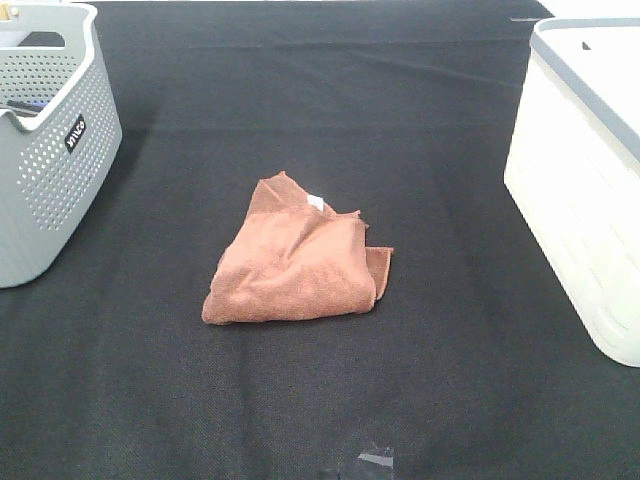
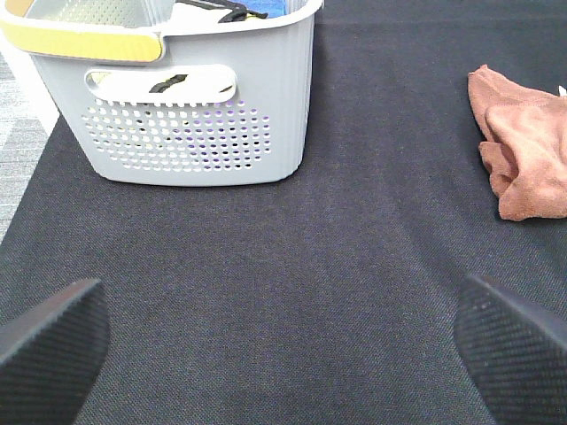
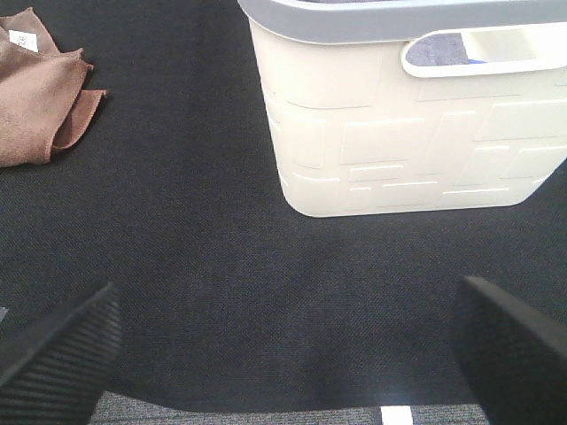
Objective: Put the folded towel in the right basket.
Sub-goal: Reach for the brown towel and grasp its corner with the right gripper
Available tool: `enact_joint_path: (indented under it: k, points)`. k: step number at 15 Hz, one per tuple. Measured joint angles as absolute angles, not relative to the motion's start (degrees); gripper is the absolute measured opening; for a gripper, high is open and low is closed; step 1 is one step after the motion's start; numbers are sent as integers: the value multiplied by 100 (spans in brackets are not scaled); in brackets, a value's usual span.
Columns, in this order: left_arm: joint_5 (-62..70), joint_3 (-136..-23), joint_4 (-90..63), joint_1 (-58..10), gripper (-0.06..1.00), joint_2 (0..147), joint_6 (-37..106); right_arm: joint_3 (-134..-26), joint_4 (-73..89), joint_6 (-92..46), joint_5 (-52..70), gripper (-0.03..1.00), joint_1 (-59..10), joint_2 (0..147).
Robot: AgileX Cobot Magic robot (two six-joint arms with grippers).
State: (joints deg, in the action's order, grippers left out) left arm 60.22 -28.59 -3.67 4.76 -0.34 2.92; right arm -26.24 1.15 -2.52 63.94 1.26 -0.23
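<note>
Folded towel (image 1: 293, 262) lying at the centre of the overhead frame on the black worktop (image 1: 420, 110), well apart from the cream basket (image 1: 575, 215) at the right edge. Nothing is grasped yet; the reach is your first step. Right claw (image 3: 288, 354) and left claw (image 2: 282, 350) both hang well above the worktop, spread wide and empty; neither arm shows overhead. Bring the right claw across to the towel, then close.

- Black left gripper (image 2: 282, 354): its ribbed, dark rubber fingers (image 2: 51, 347) are spread wide with nothing between them, and it is angled forward and down.
- Black right gripper (image 3: 285, 352): its ribbed fingers (image 3: 512, 347) are likewise wide apart and empty, with the same downward tilt.
</note>
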Motion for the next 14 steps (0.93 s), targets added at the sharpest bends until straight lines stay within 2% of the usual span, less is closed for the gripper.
enact_joint_path:
  k: [14]
  points:
    - [6022,-2859,-367,476,99,-34,292,-2624,115,-252,6394,97,126,-23]
